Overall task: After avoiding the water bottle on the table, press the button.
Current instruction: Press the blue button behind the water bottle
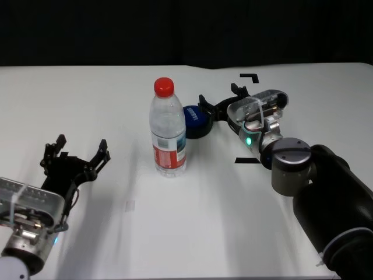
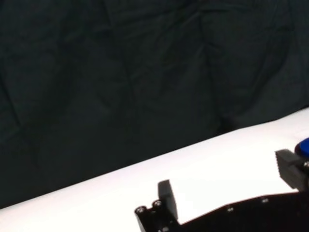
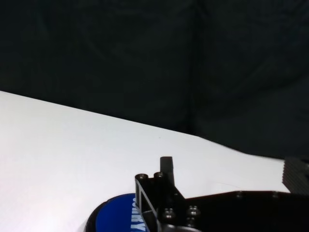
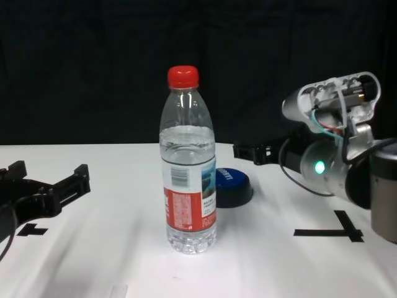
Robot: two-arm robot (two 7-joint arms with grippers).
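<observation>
The water bottle (image 1: 169,131) (image 4: 189,161), clear with a red cap, stands upright mid-table. Just behind it to the right sits the low blue button (image 1: 194,119) (image 4: 233,185) (image 3: 118,216). My right gripper (image 1: 219,95) (image 3: 229,171) is open, past the bottle on its right side. One of its fingers (image 1: 205,107) is over the button's right edge; whether it touches I cannot tell. Parked at the near left of the white table (image 1: 175,233), my left gripper (image 1: 78,150) (image 4: 46,180) (image 2: 227,181) is open and holds nothing.
Black tape marks (image 1: 250,76) (image 1: 245,160) (image 4: 329,233) lie on the tabletop around the right arm, and another (image 4: 31,231) is near the left gripper. A dark curtain hangs behind the table's far edge. The right forearm (image 1: 326,192) crosses the near right corner.
</observation>
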